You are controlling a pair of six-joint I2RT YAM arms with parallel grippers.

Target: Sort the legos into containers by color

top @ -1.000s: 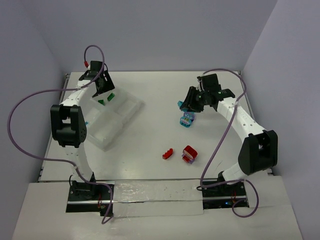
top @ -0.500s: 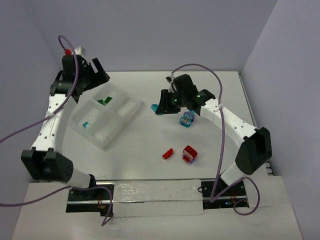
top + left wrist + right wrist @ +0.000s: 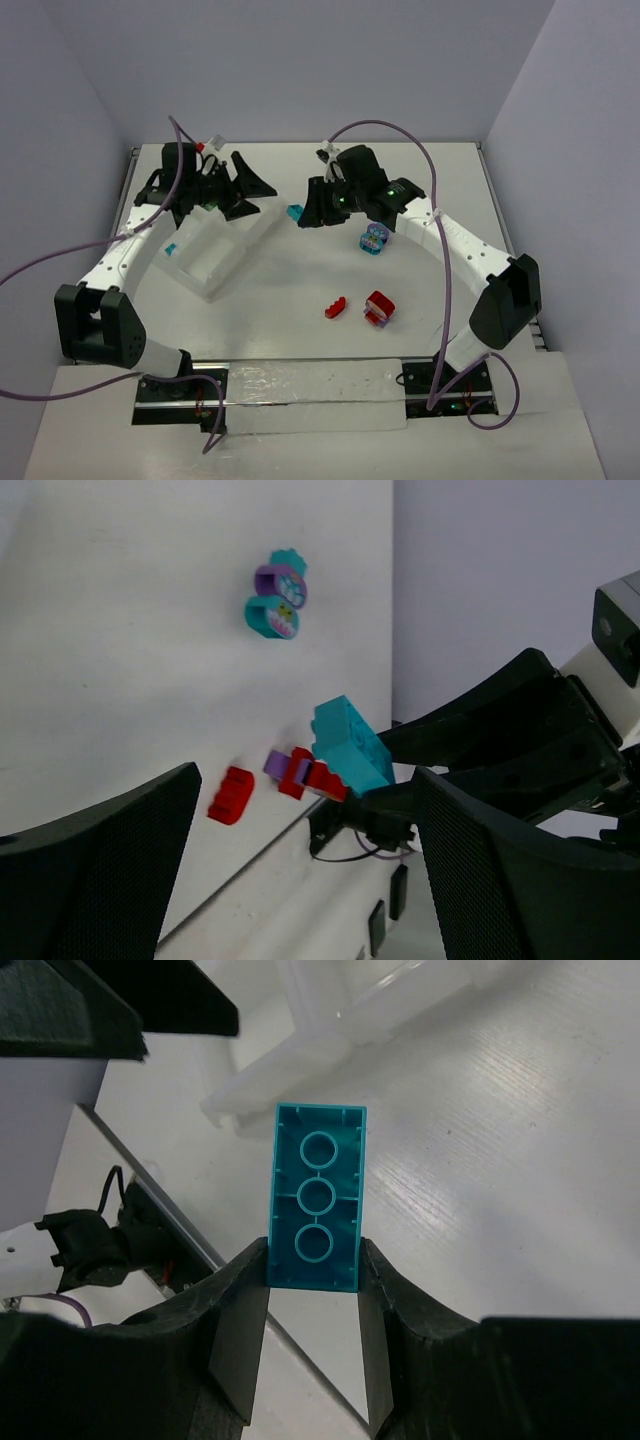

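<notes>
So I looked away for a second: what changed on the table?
The right hand, shut on the teal brick, carried it left toward the tray. The left hand, open, pulled away, then swung right over the tray's far end. Red bricks, purple-teal cluster and tray stayed put.

- Two single teal bricks: held teal brick (image 3: 318,1210), teal brick in the tray (image 3: 171,249).
- Two red pieces: small red brick (image 3: 335,308), red-and-purple cluster (image 3: 379,308).
- One round teal-and-purple cluster (image 3: 373,240).
- One white organizer tray (image 3: 225,257).
- Two grippers: left gripper (image 3: 252,198), right gripper (image 3: 300,214).
</notes>
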